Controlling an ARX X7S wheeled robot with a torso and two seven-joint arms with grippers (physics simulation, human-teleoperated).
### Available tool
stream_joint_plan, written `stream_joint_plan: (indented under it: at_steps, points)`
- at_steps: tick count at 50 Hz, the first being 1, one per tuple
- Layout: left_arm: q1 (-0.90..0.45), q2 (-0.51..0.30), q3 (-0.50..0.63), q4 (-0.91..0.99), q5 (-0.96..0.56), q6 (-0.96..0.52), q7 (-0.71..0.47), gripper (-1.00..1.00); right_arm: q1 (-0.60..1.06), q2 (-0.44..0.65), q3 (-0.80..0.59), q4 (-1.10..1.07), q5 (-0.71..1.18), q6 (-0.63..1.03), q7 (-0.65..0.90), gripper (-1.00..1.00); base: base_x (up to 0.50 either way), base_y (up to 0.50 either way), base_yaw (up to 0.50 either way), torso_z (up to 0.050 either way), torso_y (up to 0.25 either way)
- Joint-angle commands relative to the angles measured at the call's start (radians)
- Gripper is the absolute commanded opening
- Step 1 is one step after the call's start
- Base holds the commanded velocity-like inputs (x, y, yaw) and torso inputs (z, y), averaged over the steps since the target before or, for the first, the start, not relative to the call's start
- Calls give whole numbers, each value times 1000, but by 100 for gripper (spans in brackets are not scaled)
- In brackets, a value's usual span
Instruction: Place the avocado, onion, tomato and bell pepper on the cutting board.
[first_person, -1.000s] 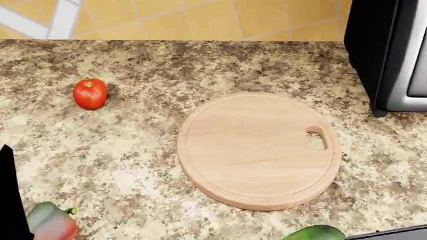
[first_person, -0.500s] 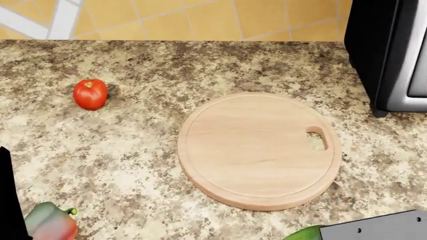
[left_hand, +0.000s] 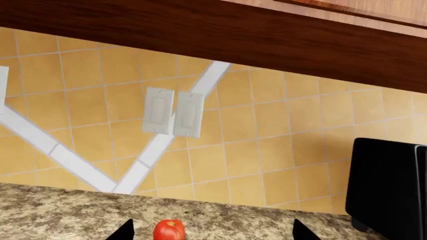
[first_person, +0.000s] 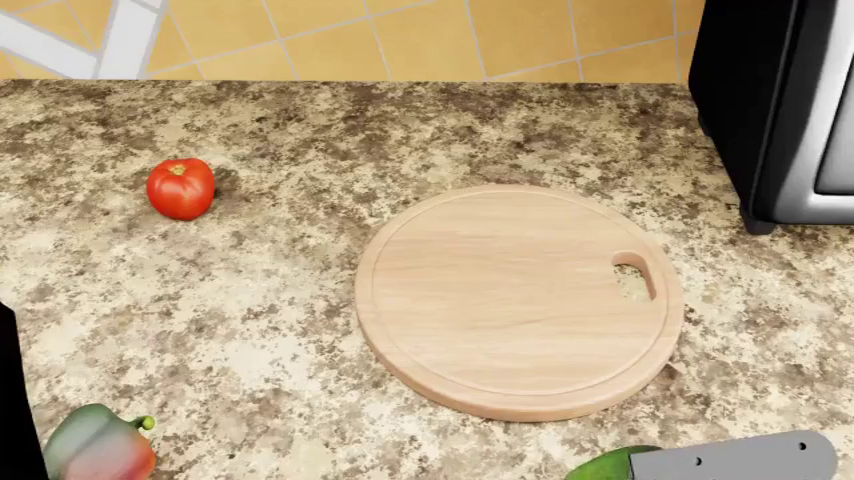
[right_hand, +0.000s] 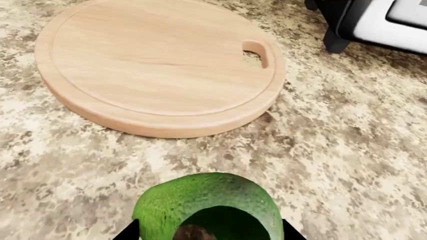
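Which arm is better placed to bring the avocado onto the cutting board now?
The right arm. Its claw sits right at the avocado, close to the cutting board. The left claw faces the far tomato.

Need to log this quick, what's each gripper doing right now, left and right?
Left gripper: open, holding nothing, aimed toward the tomato.
Right gripper: open, fingertips on either side of the avocado, not visibly closed on it.
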Motion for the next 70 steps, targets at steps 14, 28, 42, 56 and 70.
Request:
stream_joint_plan:
  at_steps: [14,28,42,56,70]
  points:
    - [18,-37,16,7,-25,27,-42,100,-12,15,39,-40,106,-2,71,-100,0,0,0,0,0]
    - [-13,-30,47,-42,7,62,-24,100,511,189,-19,-176,698,-51,502,-100,0,0,0,0,0]
    - [-76,-9,83,-112,48,91,-1,100,896,-70,-274,313,66,88,-96,-100,0,0,0,0,0]
    - [-91,-4,85,-152,65,130,24,100,1190,-385,-623,1256,-463,-271,-670,-100,0,0,0,0,0]
    - [-54,-11,76,-129,64,136,8,100,1282,-639,-622,1997,-720,-561,-879,-100,0,0,0,0,0]
